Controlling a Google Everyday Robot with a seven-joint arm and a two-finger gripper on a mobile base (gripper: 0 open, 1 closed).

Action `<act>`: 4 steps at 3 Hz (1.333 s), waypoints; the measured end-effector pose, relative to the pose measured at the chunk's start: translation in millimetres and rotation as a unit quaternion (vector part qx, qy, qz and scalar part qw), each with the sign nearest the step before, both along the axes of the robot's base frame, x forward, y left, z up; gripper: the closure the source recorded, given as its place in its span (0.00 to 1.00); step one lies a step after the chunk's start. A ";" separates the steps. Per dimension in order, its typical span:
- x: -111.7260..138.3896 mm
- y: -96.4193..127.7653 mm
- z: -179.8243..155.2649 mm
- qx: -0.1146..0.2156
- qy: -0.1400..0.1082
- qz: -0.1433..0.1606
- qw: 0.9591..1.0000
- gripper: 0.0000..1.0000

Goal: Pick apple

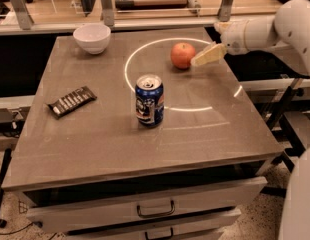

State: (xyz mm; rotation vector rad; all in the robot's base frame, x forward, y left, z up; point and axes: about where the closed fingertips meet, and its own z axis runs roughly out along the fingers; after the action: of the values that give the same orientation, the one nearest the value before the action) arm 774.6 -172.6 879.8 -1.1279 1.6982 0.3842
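Observation:
The apple (182, 55) is small, round and orange-red, and it sits on the grey table (100, 134) at the back, right of centre, inside a bright ring of light. My gripper (197, 61) comes in from the right on a white arm. Its pale fingers point left and reach just beside the apple's right side. It holds nothing.
A blue soda can (149, 100) stands upright in the middle of the table. A white bowl (92, 37) sits at the back left. A dark snack packet (72, 101) lies at the left. Drawers (155, 209) are below the front edge.

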 end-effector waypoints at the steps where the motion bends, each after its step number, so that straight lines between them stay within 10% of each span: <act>1: 20.8 15.5 -5.4 0.038 -0.001 0.002 0.999 0.00; 4: -16.8 84.8 7.6 0.139 0.069 0.077 0.985 0.00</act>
State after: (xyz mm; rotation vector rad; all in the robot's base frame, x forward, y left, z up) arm 757.8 -87.7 887.4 -1.0451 1.6196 0.7883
